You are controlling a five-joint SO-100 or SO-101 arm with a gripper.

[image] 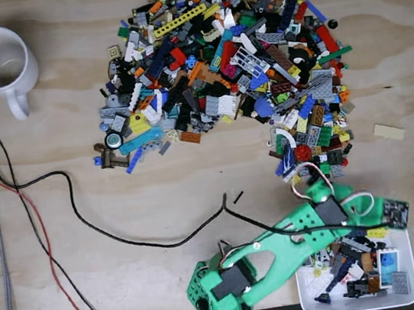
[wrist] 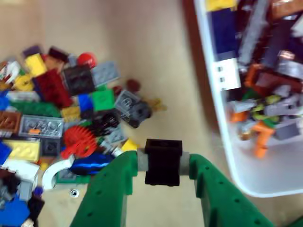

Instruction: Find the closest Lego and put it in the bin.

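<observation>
While the tool [wrist: 163,163] has its two green fingers [wrist: 116,175] closed on a small black brick [wrist: 163,161], the job in hand is, by my reading, carrying it over to the bin [wrist: 222,127]. In the wrist view the brick sits squarely between the fingers, above bare desk [wrist: 156,52], just beside the bin's near wall and not yet over it. The pile [wrist: 52,109] lies on the far side of the brick from the bin. In the fixed view the bin [image: 309,306] sits at the desk's lower edge, with the arm [image: 281,245] reaching across its upper left corner; it already holds a good many pieces.

To finish well, I would keep the grip firm and swing sideways until the brick is clearly inside the rim, over the middle and not the wall. Only then should the fingers part. Releasing early would likely drop it on the rim or the desk. Height should clear the wall and the heaped pieces inside.
</observation>
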